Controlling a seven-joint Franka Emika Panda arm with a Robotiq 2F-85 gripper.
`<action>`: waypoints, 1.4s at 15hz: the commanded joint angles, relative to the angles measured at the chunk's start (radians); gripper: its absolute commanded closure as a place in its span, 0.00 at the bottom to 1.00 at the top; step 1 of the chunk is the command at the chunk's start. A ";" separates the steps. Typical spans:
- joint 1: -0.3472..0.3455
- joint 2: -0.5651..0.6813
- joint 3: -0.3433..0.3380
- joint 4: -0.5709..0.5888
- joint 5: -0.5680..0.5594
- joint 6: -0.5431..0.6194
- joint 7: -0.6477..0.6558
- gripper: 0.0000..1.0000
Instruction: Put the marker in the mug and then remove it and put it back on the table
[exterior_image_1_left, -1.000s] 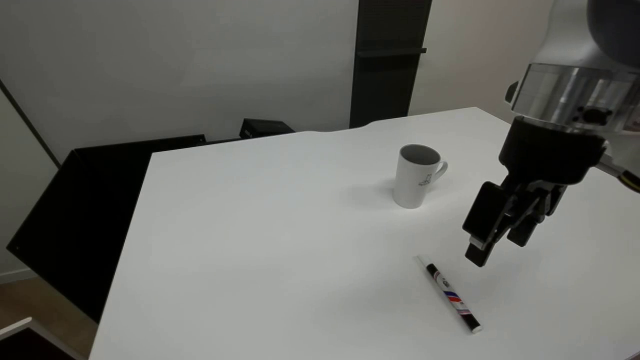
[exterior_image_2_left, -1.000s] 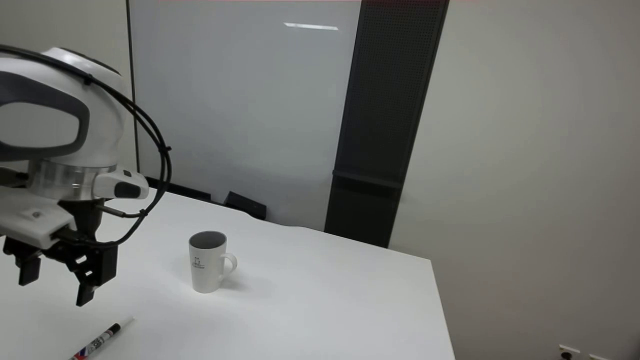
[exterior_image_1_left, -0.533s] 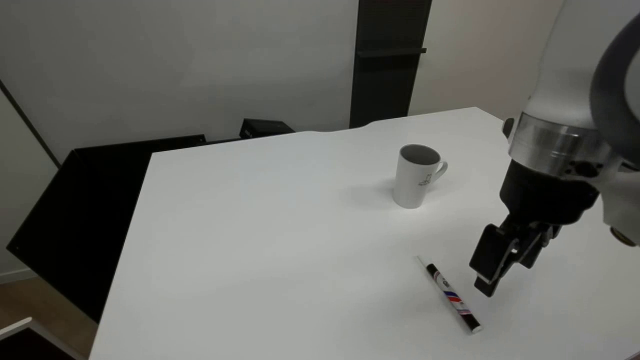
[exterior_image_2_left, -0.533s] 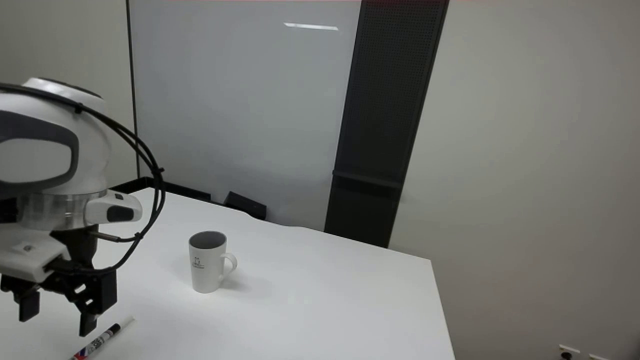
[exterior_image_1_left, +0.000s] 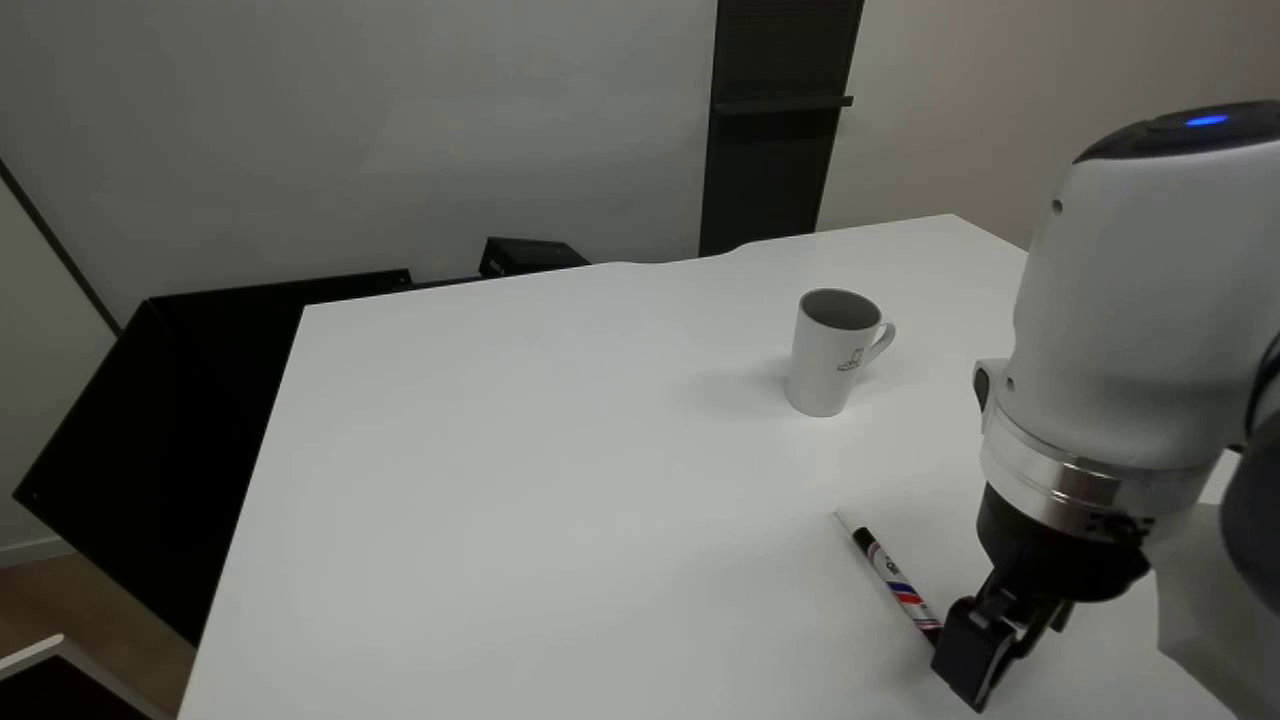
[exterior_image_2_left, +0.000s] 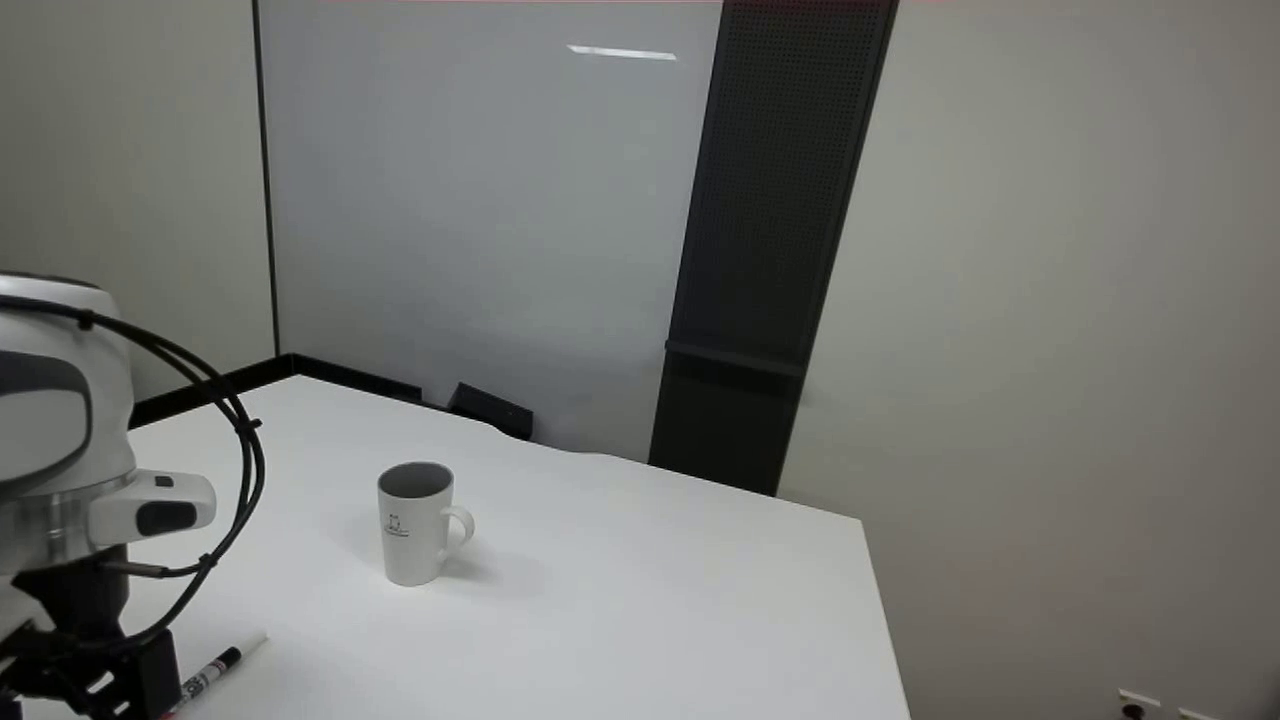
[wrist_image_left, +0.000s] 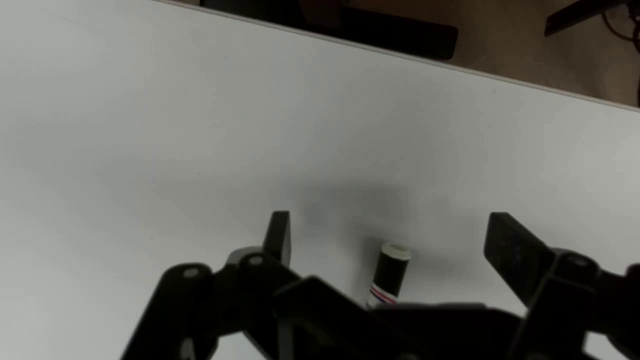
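Observation:
The marker (exterior_image_1_left: 902, 594) lies flat on the white table (exterior_image_1_left: 500, 500). It also shows in an exterior view (exterior_image_2_left: 212, 674), partly behind the gripper. In the wrist view, the marker's black end with a white tip (wrist_image_left: 390, 275) lies between the spread fingers, touching neither; the rest is hidden under the gripper. My gripper (wrist_image_left: 390, 214) is open, low over that end; it also shows in an exterior view (exterior_image_1_left: 1005, 660). The white mug (exterior_image_1_left: 820, 365) stands upright, apart from marker and gripper, with its handle to the right; it shows only in the exterior views (exterior_image_2_left: 412, 535). Its inside looks dark grey.
The table edge (wrist_image_left: 450, 66) runs across the top of the wrist view, with dark floor beyond. A small black box (exterior_image_1_left: 530, 256) sits behind the table's back edge. Black cables (exterior_image_2_left: 255, 450) loop out from the arm.
My gripper has come down toward the table and over the marker's black end, hiding that end in an exterior view. It stays open. The marker and the mug have not moved.

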 joint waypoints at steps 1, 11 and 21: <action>0.037 0.062 -0.029 0.009 0.004 0.130 0.071 0.00; 0.029 0.206 -0.025 0.054 0.203 0.331 0.016 0.27; 0.080 0.204 -0.085 0.072 0.247 0.309 0.024 0.87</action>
